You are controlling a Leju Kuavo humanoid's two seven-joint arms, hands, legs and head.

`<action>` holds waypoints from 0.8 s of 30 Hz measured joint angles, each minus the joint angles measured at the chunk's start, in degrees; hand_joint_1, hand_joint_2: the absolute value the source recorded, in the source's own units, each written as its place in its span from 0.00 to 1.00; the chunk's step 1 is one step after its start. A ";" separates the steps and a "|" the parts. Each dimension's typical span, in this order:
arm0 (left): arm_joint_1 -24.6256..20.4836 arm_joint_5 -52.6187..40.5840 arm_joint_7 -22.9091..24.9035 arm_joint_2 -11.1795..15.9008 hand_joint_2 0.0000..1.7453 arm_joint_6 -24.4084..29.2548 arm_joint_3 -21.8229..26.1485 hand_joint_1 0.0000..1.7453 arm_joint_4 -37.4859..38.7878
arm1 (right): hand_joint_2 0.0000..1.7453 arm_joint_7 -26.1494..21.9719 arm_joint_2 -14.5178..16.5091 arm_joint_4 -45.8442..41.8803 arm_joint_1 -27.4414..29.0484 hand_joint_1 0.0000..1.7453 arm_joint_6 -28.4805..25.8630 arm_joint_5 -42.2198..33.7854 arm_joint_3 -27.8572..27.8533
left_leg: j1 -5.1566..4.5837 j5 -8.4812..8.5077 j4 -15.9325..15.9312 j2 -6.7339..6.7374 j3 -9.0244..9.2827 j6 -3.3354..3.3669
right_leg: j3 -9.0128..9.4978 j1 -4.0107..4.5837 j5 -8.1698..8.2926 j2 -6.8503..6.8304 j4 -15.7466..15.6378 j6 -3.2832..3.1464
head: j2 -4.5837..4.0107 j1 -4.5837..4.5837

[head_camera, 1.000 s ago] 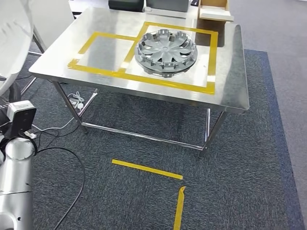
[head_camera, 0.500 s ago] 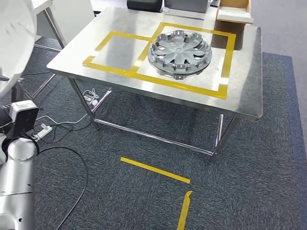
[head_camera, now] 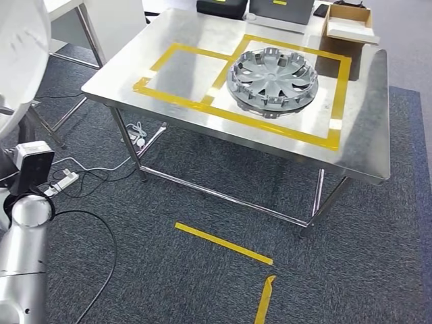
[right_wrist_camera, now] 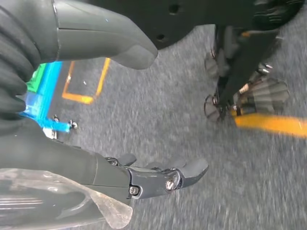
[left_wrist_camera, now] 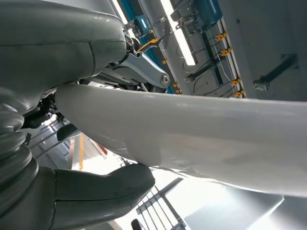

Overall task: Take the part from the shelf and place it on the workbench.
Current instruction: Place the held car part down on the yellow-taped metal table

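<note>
The left hand (left_wrist_camera: 72,158) grips a white part (left_wrist_camera: 203,139) — thumb and fingers pressed on opposite faces. The right hand (right_wrist_camera: 119,120) hangs spread and empty above carpet (right_wrist_camera: 173,96). A silver hubcap (head_camera: 273,81) lies on the workbench (head_camera: 168,74), inside yellow tape (head_camera: 285,128).

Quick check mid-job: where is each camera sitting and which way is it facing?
Head: high on the body, facing forward-down at the steel workbench and grey hubcap; silver left arm shows.
Left wrist: behind the left hand, facing the ceiling lights; hand grips the white curved part.
Right wrist: behind the right hand, facing down at dark grey carpet.
Shared: head and right wrist both see carpet.
</note>
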 joint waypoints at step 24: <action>1.54 0.17 0.15 0.66 1.00 -0.02 -0.91 1.00 -0.16 | 1.00 -0.64 -0.01 -0.03 0.28 0.00 -0.38 0.36 -0.06 | 0.47 4.97 2.54 0.47 -7.78 -2.53 | 11.88 0.08 -0.89 0.16 -11.71 -1.08 | 0.02 -0.41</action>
